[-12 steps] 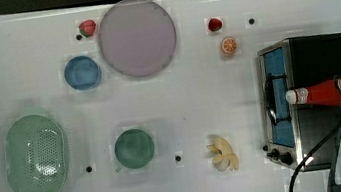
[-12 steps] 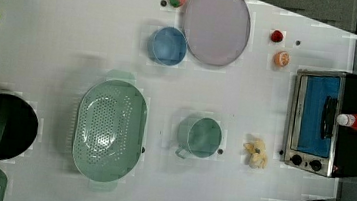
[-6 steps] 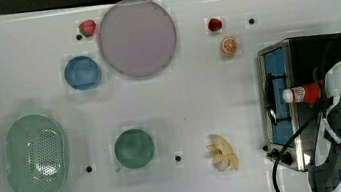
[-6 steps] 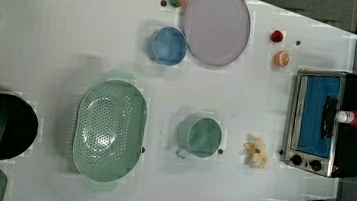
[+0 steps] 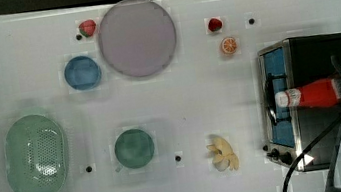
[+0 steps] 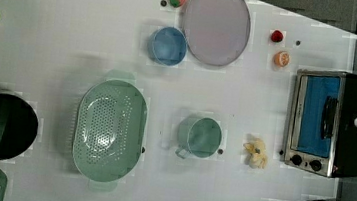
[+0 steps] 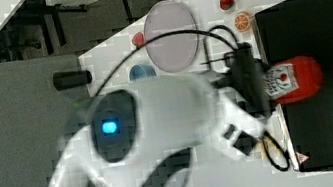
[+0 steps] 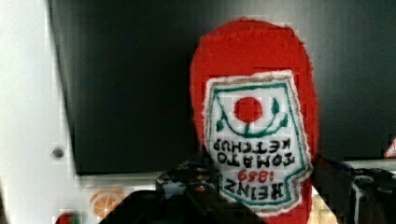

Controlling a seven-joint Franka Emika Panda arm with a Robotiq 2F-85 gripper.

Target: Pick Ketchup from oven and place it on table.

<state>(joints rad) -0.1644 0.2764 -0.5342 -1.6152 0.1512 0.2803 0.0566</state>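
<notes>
Slim red plush Ketchup bottle [image 5: 312,94] with white cap and stitched white, green and red cloth label, lying over the flat black top of the boxy toaster oven [image 5: 314,55]. We cannot tell whether it rests on that top or hangs just clear. In the top view its long axis runs from 9 o'clock, the cap end, to 3 o'clock, the rounded base. The cap reaches out over the silver front frame and bluish glass door.

The black claw [image 8: 261,200] straddles the bottle near its 3 o'clock end, crosswise to the long axis. In the wrist view, dark fingers [image 8: 187,193] press the label from both sides, so we read the claw as clenched on the bottle.

The white, dark-dotted tabletop [image 5: 184,99] opens toward 9 o'clock of the oven. We judge the carry must go that way, cap leading. The fuzzy, yielding fabric wall may slip or tilt in a grip this far from its middle.
</notes>
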